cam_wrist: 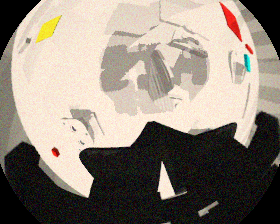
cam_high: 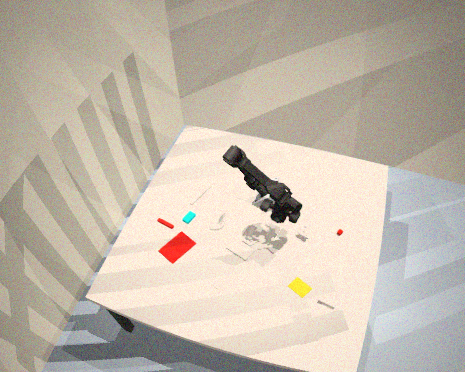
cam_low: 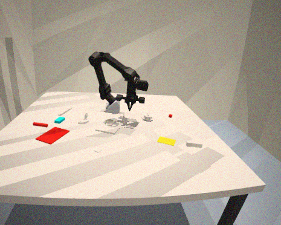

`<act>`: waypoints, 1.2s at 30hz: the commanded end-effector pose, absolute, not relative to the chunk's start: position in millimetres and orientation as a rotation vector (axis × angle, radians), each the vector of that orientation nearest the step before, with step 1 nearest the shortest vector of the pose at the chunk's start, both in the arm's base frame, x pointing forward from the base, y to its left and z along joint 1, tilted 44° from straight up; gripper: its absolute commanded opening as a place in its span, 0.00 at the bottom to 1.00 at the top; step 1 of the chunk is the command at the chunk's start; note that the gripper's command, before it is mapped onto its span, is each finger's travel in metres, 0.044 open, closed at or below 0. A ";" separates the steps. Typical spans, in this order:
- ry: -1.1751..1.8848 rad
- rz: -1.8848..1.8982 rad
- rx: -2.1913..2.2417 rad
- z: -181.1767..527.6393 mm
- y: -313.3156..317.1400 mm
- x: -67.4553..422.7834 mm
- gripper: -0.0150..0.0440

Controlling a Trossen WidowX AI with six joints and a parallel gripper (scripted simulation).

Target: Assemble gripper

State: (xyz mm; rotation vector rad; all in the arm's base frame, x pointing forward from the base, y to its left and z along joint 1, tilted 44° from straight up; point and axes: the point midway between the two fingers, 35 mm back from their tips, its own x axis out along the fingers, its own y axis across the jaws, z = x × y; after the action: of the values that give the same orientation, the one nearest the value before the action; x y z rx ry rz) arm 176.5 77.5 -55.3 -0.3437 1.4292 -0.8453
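My gripper point(cam_low: 129, 108) point(cam_wrist: 151, 124) is shut and empty, fingers down above the middle of the table. Below it, pale parts stand in a patch of mottled shadow; a grey ribbed shape point(cam_wrist: 160, 77) shows there in the wrist view, and I cannot tell base from jaws or whether teeth mesh. To the right stands a small pale part point(cam_high: 302, 236) point(cam_low: 147, 118) point(cam_wrist: 81, 125) with small dark marks. A flat pale plate point(cam_high: 237, 252) point(cam_low: 107, 130) lies in front of the shadow patch. A curved pale piece point(cam_high: 221, 219) point(cam_low: 86, 116) is apart on the left. Which piece is the housing plate is unclear.
Left are a cyan block point(cam_high: 189, 217) point(cam_low: 59, 120), a red bar point(cam_high: 165, 223) point(cam_low: 40, 124) and a red sheet point(cam_high: 177, 247) point(cam_low: 52, 135). Right are a yellow sheet point(cam_high: 300, 287) point(cam_low: 167, 141), a grey bar point(cam_high: 326, 304) point(cam_low: 194, 144) and a red cube point(cam_high: 339, 232) point(cam_low: 170, 115).
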 end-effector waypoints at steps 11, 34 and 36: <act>1.420 -0.832 -0.329 -42.5 93.5 180.4 0.57; 1.420 -0.832 -0.329 -42.5 93.5 180.4 1.00; 1.420 -0.832 -0.329 -42.5 93.5 180.4 1.00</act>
State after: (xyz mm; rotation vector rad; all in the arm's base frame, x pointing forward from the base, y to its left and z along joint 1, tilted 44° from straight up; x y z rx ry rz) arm 180.0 93.1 -42.4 -0.3292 1.4208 -0.8348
